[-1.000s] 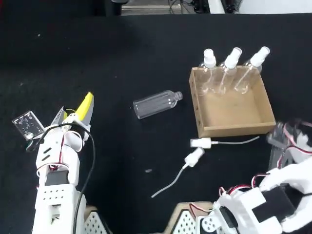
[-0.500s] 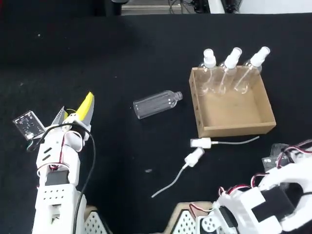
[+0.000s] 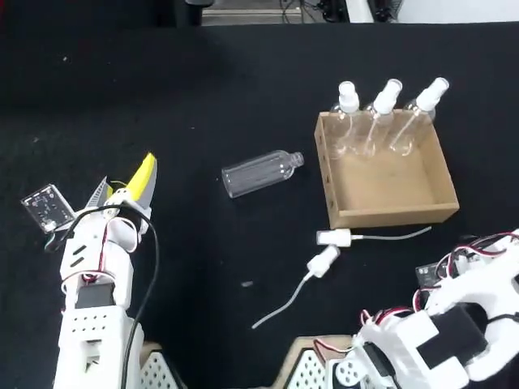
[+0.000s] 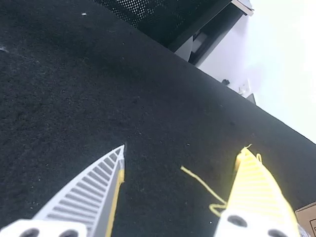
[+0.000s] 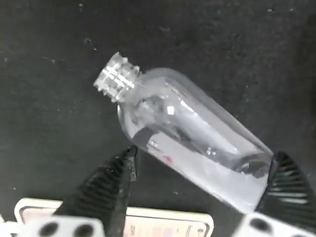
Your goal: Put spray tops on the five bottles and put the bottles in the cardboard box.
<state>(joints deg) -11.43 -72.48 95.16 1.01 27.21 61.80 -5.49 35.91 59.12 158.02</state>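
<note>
**Meanwhile: three bottles boxed, one bottle between the right fingers**

From the high view, the cardboard box [image 3: 395,215] sits at the right centre of the frame on the black table [image 3: 162,89]. Three topped bottles [image 3: 379,120] lean in a row against its far wall, and the rest of the box floor is bare. To the left of the box, near the middle of the frame, a loose bottle [image 3: 261,173] lies on its side with no top, its neck pointing at the box. Just below the box's near wall lies a spray top [image 3: 334,237] with its thin tube trailing to the right. A second spray top [image 3: 322,262] lies beside it, its tube running down and to the left. The left gripper [image 3: 122,185] rests at the lower left, well apart from all of these. The right arm [image 3: 454,324] is at the lower right corner.

On the left wrist view, the left gripper [image 4: 182,155] stands wide, its grey finger [image 4: 94,195] and yellow finger [image 4: 254,187] apart over bare black cloth, holding nothing.

On the right wrist view, the right gripper [image 5: 204,153] is spread wide. Another uncapped bottle [image 5: 187,131] lies aslant on the cloth between its black fingers [image 5: 106,190], its threaded neck bare.
</note>
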